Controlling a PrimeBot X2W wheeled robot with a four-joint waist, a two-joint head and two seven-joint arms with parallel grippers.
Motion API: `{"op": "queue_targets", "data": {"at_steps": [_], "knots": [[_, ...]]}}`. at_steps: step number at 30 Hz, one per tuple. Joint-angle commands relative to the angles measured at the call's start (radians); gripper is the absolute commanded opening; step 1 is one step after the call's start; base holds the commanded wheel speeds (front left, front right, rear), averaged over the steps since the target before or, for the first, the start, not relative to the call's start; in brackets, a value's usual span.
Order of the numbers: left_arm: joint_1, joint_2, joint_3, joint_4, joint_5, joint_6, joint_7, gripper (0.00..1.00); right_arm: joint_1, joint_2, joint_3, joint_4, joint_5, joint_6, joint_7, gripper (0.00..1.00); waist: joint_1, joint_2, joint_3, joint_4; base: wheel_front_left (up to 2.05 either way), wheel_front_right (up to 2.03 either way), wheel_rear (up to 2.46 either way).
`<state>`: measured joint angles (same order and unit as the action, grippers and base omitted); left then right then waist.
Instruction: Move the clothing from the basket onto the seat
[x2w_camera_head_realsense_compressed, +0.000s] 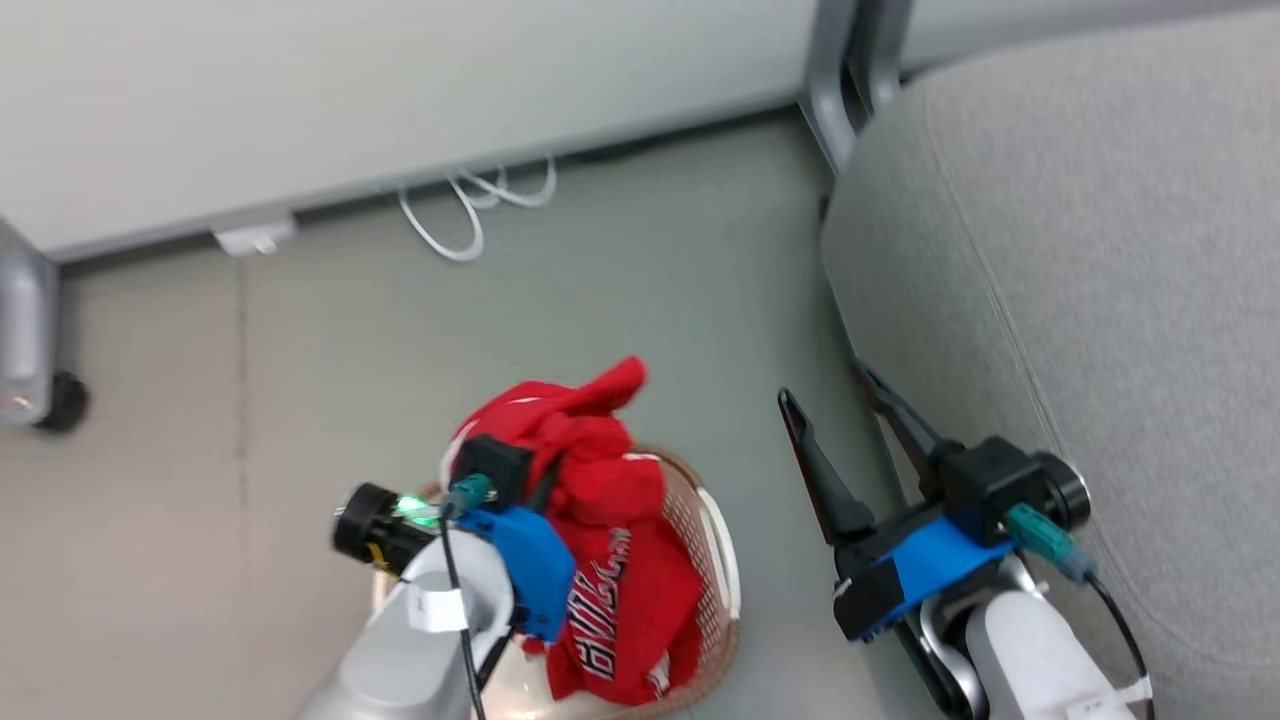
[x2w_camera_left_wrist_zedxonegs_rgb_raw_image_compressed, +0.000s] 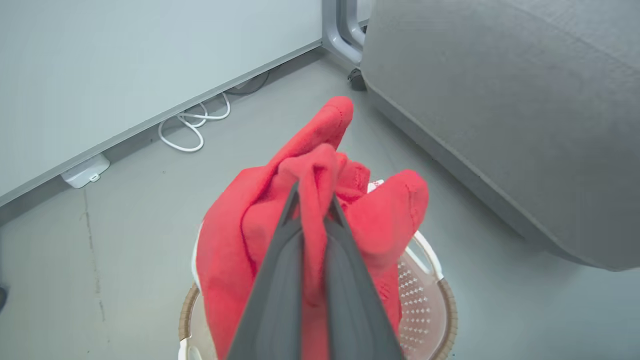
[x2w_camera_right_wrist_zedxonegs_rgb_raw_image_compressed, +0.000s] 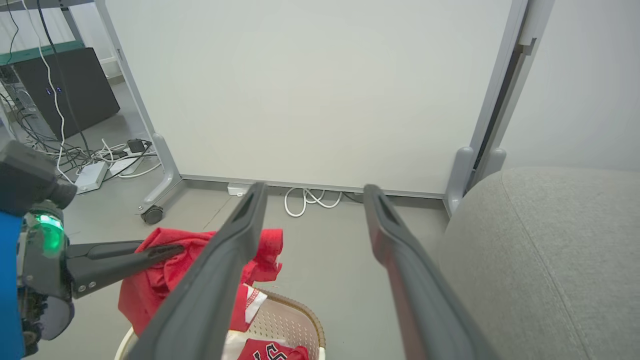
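Note:
My left gripper (x2w_camera_left_wrist_zedxonegs_rgb_raw_image_compressed: 314, 200) is shut on a plain red garment (x2w_camera_left_wrist_zedxonegs_rgb_raw_image_compressed: 300, 200), bunched up and lifted above the cream basket (x2w_camera_left_wrist_zedxonegs_rgb_raw_image_compressed: 440, 295). In the head view that garment (x2w_camera_head_realsense_compressed: 570, 440) hangs over the basket (x2w_camera_head_realsense_compressed: 715, 560), and the red jersey with white lettering (x2w_camera_head_realsense_compressed: 620, 610) lies inside it. The right wrist view shows the left gripper (x2w_camera_right_wrist_zedxonegs_rgb_raw_image_compressed: 170, 250) pinching the red cloth (x2w_camera_right_wrist_zedxonegs_rgb_raw_image_compressed: 160, 280). My right gripper (x2w_camera_head_realsense_compressed: 830, 385) stands open and empty over the floor, between the basket and the grey seat (x2w_camera_head_realsense_compressed: 1100, 280). The seat (x2w_camera_left_wrist_zedxonegs_rgb_raw_image_compressed: 500, 110) lies to the right of the basket.
A pale wall panel (x2w_camera_head_realsense_compressed: 400, 90) runs along the back, with white cables (x2w_camera_head_realsense_compressed: 470, 210) and a small white box (x2w_camera_head_realsense_compressed: 255, 238) at its foot. A grey post on a castor (x2w_camera_head_realsense_compressed: 40, 370) stands at the left. Bare floor (x2w_camera_head_realsense_compressed: 650, 280) lies between basket and wall.

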<state>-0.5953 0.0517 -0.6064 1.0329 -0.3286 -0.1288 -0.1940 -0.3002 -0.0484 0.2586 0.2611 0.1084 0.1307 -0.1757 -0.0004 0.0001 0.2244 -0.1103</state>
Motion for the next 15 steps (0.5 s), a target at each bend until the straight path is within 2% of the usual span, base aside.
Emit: {"op": "queue_targets", "data": {"at_steps": [1, 6, 15], "knots": [[0.016, -0.002, -0.027, -0.03, -0.028, -0.001, 0.006, 0.0, 0.029, -0.003, -0.004, -0.007, 0.008, 0.0, 0.006, 1.0, 0.0004, -0.0001, -0.115, 0.082, 0.0, 0.0, 0.0], [0.003, -0.001, -0.148, -0.172, -0.146, -0.002, 0.022, 0.0, 0.088, -0.003, -0.015, -0.028, 0.016, 0.0, 0.034, 1.0, 0.0004, -0.0001, -0.18, 0.101, 0.0, 0.0, 0.0], [-0.065, -0.001, -0.265, -0.315, -0.275, 0.0, 0.015, 0.0, 0.152, -0.003, -0.021, -0.062, 0.02, 0.0, 0.069, 1.0, 0.0004, -0.0001, -0.245, 0.106, 0.0, 0.0, 0.0]]}}
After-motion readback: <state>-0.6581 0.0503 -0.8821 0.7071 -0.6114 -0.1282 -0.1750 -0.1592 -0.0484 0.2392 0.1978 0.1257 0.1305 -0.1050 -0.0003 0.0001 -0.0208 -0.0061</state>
